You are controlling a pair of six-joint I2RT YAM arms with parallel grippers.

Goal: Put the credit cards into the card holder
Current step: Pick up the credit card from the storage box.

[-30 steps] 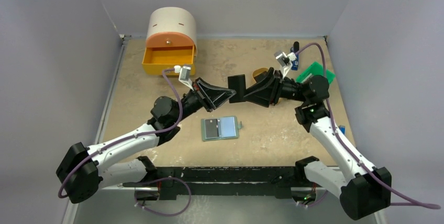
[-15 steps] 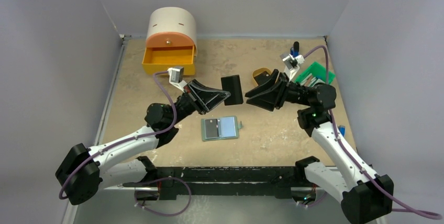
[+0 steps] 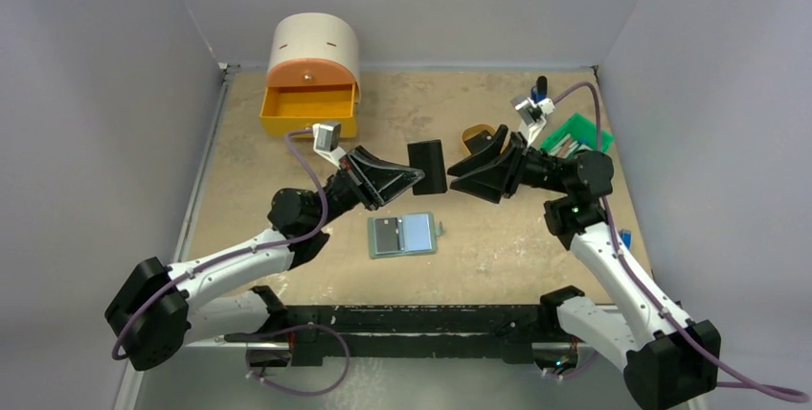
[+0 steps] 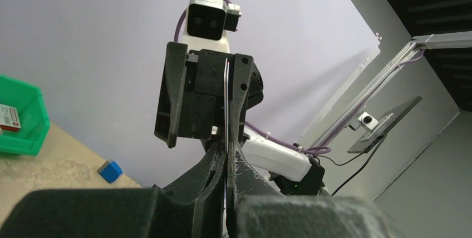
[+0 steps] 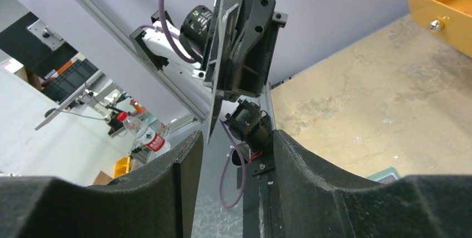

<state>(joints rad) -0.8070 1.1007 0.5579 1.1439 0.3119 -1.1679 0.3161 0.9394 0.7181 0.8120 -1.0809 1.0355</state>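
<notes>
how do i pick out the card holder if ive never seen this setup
Find the orange drawer box at the table's back left, then come forward to the middle, just nearer than where the left hand holds a black card. The card holder lies there open and flat: grey-green rim, pale blue-grey pockets inside, unlike the plain black card above it.

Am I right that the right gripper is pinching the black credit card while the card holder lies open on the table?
Not quite: the left gripper pinches the credit card, as the left wrist view shows; the right gripper stands open. The rest is right.
</notes>
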